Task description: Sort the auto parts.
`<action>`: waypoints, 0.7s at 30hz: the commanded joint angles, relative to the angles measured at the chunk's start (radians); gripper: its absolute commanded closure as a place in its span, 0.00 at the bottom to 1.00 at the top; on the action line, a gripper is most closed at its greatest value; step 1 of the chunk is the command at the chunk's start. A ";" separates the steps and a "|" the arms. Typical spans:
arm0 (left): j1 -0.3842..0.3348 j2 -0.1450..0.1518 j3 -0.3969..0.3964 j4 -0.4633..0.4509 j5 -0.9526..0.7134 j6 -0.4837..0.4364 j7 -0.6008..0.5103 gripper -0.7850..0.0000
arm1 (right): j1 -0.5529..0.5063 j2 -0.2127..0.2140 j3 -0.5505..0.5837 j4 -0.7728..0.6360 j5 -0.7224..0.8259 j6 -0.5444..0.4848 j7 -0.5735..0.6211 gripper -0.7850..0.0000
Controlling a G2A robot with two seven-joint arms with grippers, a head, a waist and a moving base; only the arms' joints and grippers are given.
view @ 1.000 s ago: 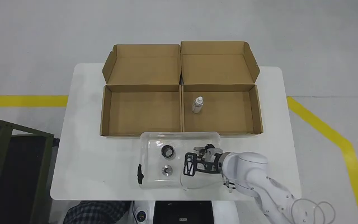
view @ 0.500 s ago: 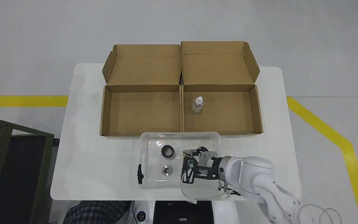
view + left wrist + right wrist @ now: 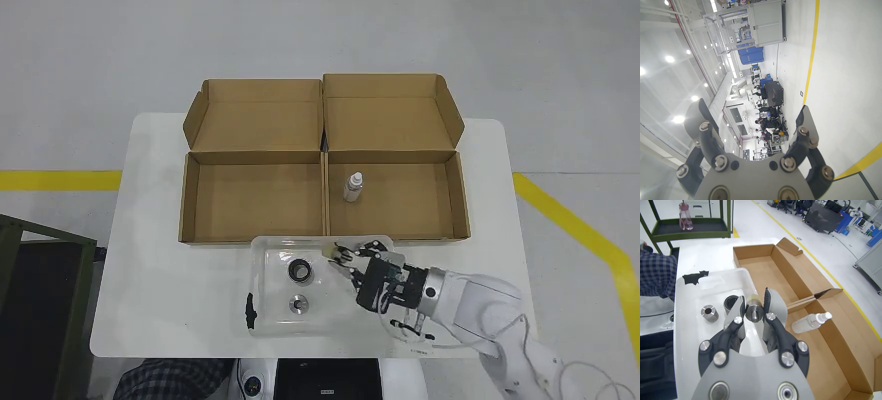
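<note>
As the right end effector [image 3: 753, 300] swung from the tray's [image 3: 290, 240] lower middle toward its top edge, it gripped a bolt [image 3: 754, 309], seemingly ready for a box [image 3: 400, 200].

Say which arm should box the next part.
Right, probably. The right gripper is shut on a threaded metal part over the clear bin, next to the cardboard boxes; the left gripper is open, facing the hall.

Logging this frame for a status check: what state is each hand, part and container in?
right hand: shut on threaded part
left hand: open, empty
metal cylinder: upright in bin
black ring: in bin
spray bottle: on its side in cardboard box
other cardboard box: open, empty
</note>
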 commanded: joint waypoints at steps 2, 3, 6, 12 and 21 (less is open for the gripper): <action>0.000 0.000 0.000 0.000 0.000 0.000 0.000 0.00 | -0.013 0.002 0.031 -0.004 0.021 0.009 -0.049 1.00; 0.000 0.000 0.000 0.000 0.000 0.000 0.000 0.00 | -0.017 0.003 0.039 -0.005 0.029 0.012 -0.062 1.00; 0.000 0.000 0.000 0.000 0.000 0.000 0.000 0.00 | -0.026 0.006 0.059 -0.005 0.040 0.009 -0.081 1.00; 0.000 0.000 0.000 0.000 0.000 0.000 0.000 0.00 | -0.040 0.009 0.090 0.000 0.068 0.003 -0.115 1.00; 0.000 0.000 0.000 0.000 0.000 0.000 0.000 0.00 | -0.039 0.013 0.114 0.013 0.089 -0.005 -0.121 1.00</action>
